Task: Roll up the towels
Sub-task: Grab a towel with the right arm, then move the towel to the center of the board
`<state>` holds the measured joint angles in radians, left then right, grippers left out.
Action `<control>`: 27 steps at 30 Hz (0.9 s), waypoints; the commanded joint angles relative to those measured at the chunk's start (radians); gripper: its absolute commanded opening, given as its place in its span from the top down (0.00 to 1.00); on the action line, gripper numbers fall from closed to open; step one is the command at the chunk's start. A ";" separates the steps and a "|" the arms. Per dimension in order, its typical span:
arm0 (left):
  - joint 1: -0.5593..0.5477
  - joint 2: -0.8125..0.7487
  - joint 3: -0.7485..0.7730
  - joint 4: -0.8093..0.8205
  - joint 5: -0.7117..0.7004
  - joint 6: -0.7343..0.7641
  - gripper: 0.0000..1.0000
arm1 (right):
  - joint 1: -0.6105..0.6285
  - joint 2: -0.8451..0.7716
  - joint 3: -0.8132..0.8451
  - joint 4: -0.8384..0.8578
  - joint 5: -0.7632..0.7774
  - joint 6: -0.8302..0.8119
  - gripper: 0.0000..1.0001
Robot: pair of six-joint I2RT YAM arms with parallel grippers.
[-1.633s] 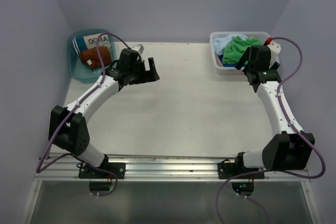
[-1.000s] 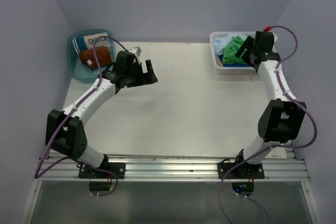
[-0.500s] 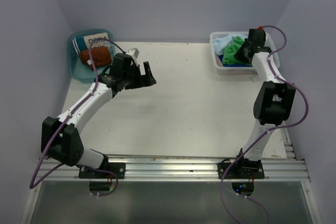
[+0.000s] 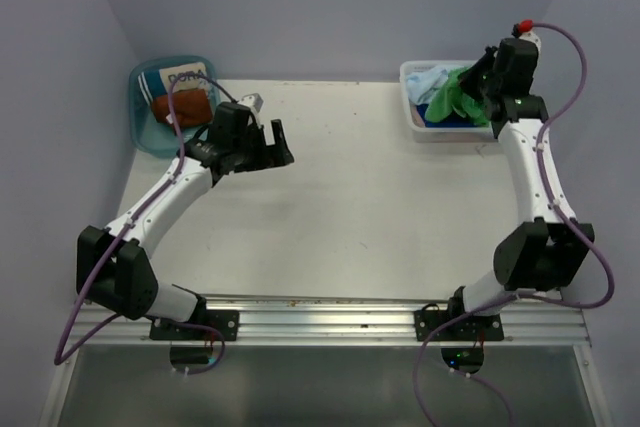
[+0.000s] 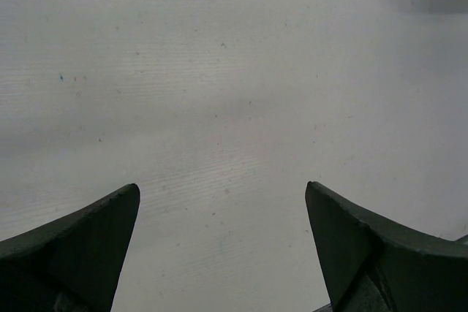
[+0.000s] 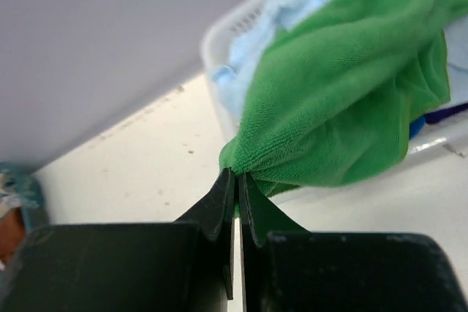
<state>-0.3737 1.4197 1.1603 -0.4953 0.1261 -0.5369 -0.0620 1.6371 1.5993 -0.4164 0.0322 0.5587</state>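
Pinching a bunched edge of the bright green towel point(image 6: 344, 100) between the closed fingertips of my right hand point(image 6: 235, 179), I hold it up at the white basket point(image 4: 411, 117) in the far right corner of the worktop point(image 4: 370, 197). The rest of the cloth trails back into the basket beside the light blue towel point(image 4: 427, 80). My left hand point(image 5: 223, 206) hangs wide open and empty above bare worktop, near the teal tub point(image 4: 140, 137) that holds the rust-brown towel point(image 4: 186, 107). My grip looks thin, only a small fold at the fingertips, so I judge it could slip free as I pull away. The trailing cloth might also snag the rim, drag a neighbouring towel out, or tip the basket.
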 commanded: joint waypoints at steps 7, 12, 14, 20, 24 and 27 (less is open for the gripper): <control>0.001 -0.013 0.124 -0.062 -0.039 0.035 0.00 | 0.269 -0.259 0.155 0.011 -0.020 -0.173 1.00; 0.012 -0.030 0.147 -0.087 -0.111 0.015 0.00 | 0.430 -0.318 0.104 0.027 -0.075 -0.178 1.00; 0.028 -0.027 0.176 -0.123 -0.158 0.014 0.00 | 0.494 -0.330 0.074 0.037 -0.095 -0.157 1.00; 0.110 -0.036 0.216 -0.178 -0.213 0.008 0.00 | 0.628 -0.303 -0.149 0.050 -0.107 -0.097 0.96; 0.125 -0.039 0.208 -0.169 -0.206 0.026 0.00 | 0.627 -0.255 -0.271 -0.008 -0.071 -0.080 0.40; 0.121 -0.028 0.176 -0.160 -0.178 0.043 0.00 | 0.614 -0.226 -0.291 -0.131 0.072 -0.103 0.39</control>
<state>-0.2493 1.4067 1.3392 -0.6525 -0.0628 -0.5278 0.5663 1.4101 1.3182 -0.4591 -0.0090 0.4603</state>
